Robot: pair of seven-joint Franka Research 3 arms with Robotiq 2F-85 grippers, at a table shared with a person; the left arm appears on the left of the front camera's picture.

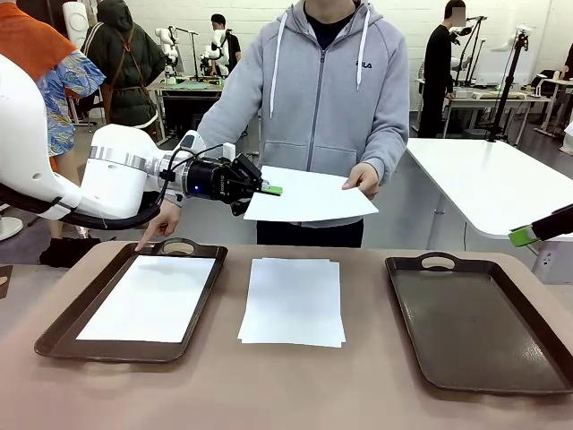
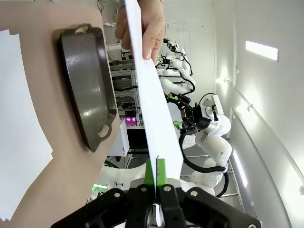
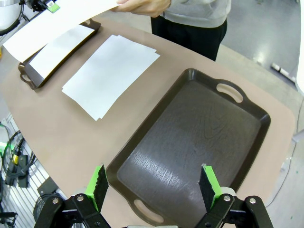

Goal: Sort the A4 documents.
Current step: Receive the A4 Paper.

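Pinching one edge of a thin, flat white A4 sheet point(image 1: 309, 195) between the pads of the left gripper point(image 1: 269, 190); opposite edge in a person's hand point(image 1: 363, 177). Below that gripper, a loose rectangular stack of sheets point(image 1: 294, 300). Spread wide well above a glossy dark brown tray point(image 3: 190, 142): right gripper point(image 3: 154, 176).

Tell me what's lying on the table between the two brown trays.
A loose stack of white A4 sheets lies flat on the table between the left tray and the right tray, touching neither; the front view shows it.
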